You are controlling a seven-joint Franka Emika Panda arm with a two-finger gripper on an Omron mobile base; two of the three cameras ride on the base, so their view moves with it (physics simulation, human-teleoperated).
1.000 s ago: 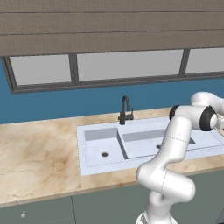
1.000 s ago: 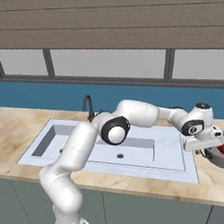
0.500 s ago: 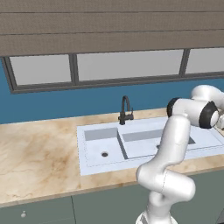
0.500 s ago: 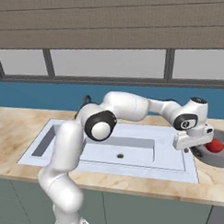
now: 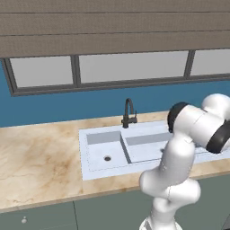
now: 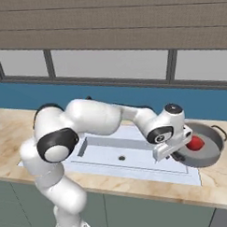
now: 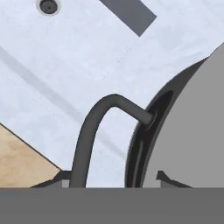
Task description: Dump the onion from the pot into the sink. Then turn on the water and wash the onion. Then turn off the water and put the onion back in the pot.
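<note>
Gripping pot (image 6: 208, 148) handle, jaws closed | onion (image 6: 195, 142) inside | sink (image 6: 112, 150) alongside

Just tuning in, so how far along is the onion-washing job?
Nothing is finished yet: the onion sits in the pot. In hand: the gripper is shut on the pot's handle, pot tilted by the sink. Dumping, washing under the faucet and returning remain.

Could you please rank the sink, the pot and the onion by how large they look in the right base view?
1. The sink, largest.
2. The pot.
3. The onion, smallest, lying inside the pot.
</note>
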